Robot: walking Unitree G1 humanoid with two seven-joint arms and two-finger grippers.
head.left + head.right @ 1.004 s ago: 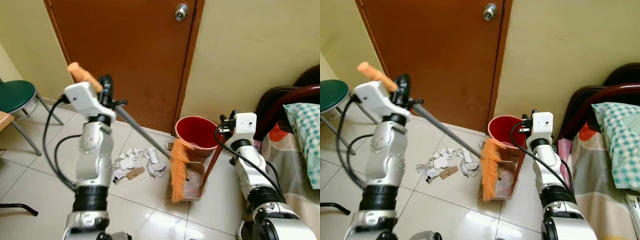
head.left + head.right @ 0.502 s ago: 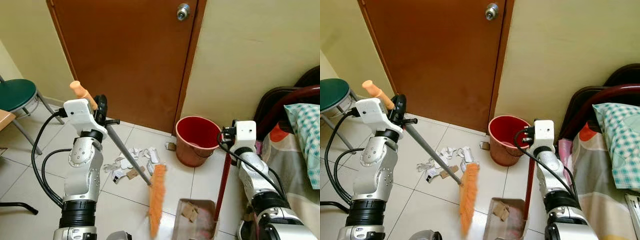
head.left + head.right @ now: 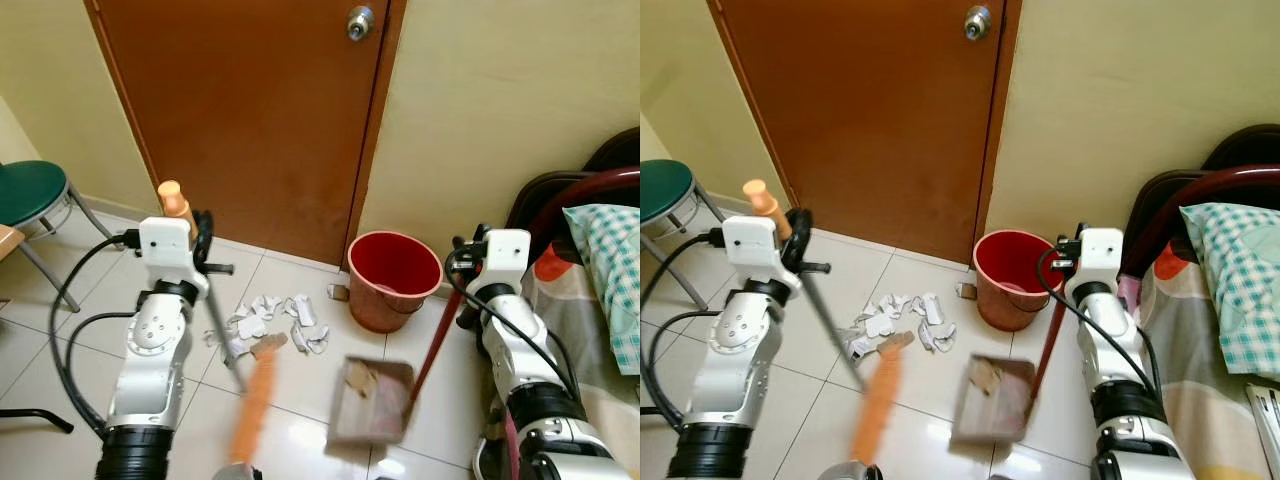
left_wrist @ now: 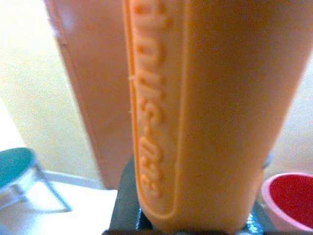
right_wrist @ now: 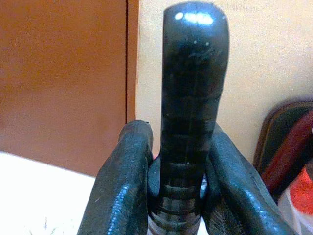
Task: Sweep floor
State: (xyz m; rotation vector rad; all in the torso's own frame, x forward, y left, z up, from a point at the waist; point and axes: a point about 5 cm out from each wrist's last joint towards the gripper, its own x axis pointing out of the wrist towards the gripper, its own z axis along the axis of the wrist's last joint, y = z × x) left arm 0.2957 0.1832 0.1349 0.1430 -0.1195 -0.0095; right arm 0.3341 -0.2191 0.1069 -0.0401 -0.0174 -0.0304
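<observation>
In your left eye view, the left gripper (image 3: 203, 240) is raised beside the door (image 3: 250, 110), closed around the top of the broom (image 3: 225, 350). The orange grip pokes up above the wrist, the grey shaft slants down, and the orange bristles are blurred low over the floor tiles (image 3: 60, 340), just beside the paper scraps (image 3: 270, 320). Your right gripper (image 3: 462, 262) clamps the top of the dustpan (image 3: 368, 400) handle. The red pole slopes down to the tray, which sits near the scraps with a crumpled piece inside it. The red bucket (image 3: 393, 278) stands by the door frame, between the scraps and the right arm. A green stool (image 3: 35, 190) is at the far left, and a bed with a checked pillow (image 3: 605, 270) is at the far right.

Your right eye view gives the same layout. The door knob (image 3: 977, 22) is at the top, and the dustpan tray is just in front of the bucket.

In your left wrist view, the orange broom grip is close up, with raised lettering running along it. The lettering is too blurred to read. The stool and the bucket rim show behind.

In your right wrist view, two black fingers (image 5: 122, 186) press on either side of the black ribbed dustpan handle tip, closed tight on it.
</observation>
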